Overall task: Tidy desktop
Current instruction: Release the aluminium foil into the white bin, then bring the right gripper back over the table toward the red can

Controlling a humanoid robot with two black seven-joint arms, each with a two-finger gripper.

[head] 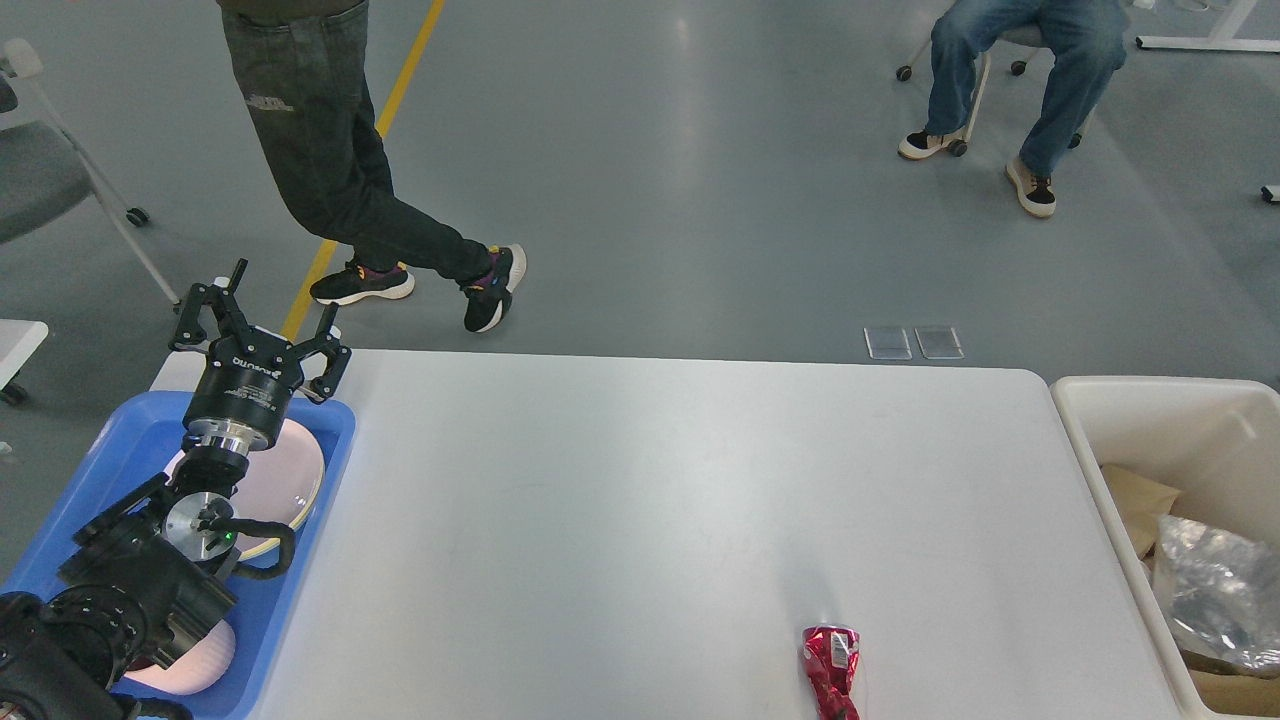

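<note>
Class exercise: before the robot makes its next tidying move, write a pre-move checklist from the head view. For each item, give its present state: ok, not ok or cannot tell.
1. Desktop free of litter: not ok; a crushed red can lies near the front edge.
2. Left gripper free to grasp: ok; fingers spread, holding nothing, above the blue tray.
3. Right gripper available: cannot tell; it is out of view.
4. Cream bin within the scene and open: ok; at the table's right end, paper and a clear plastic bag inside.
5. Bystanders away from the table: not ok; a walking person passes close behind it.
</note>
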